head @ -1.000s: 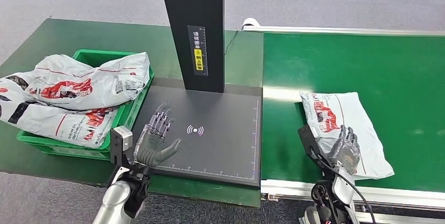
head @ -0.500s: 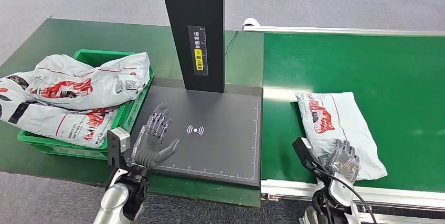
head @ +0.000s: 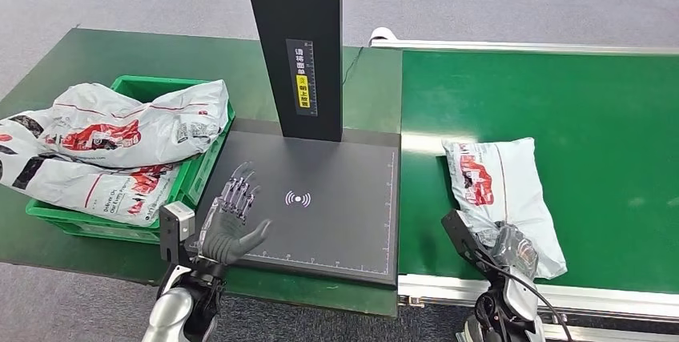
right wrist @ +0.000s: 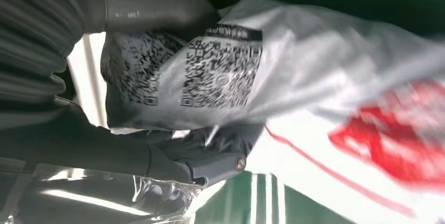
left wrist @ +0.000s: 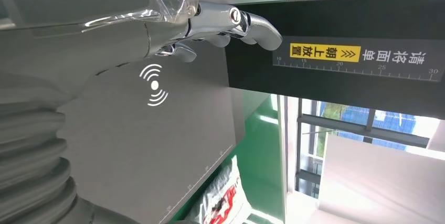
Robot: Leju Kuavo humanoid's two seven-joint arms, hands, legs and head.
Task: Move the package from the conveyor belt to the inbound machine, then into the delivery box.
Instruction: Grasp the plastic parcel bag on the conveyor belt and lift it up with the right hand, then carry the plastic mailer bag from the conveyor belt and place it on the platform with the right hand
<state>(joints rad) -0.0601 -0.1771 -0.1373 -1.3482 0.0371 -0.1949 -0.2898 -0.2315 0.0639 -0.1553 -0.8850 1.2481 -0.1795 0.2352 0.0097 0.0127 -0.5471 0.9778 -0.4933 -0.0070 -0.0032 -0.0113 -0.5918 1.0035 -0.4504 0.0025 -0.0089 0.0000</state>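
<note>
Right robot hand [head: 514, 251]: you had it clamped on the near corner of the white plastic mailer package with red print [head: 498, 198], fingers above, thumb beneath.
Package: it lay on the green conveyor belt [head: 592, 118], long axis running away from you.
Left robot hand [head: 231, 218]: spread, holding nothing, over the flat black inbound machine platform [head: 336, 198].
Key relation: the platform lay to your package's left; the right robot hand was nearer.

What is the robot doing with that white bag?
The robot's right hand grips the near corner of a white package lying on the green conveyor belt. Its left hand hovers open over the black inbound machine, holding nothing. The green delivery box beside it already holds other packages.
</note>
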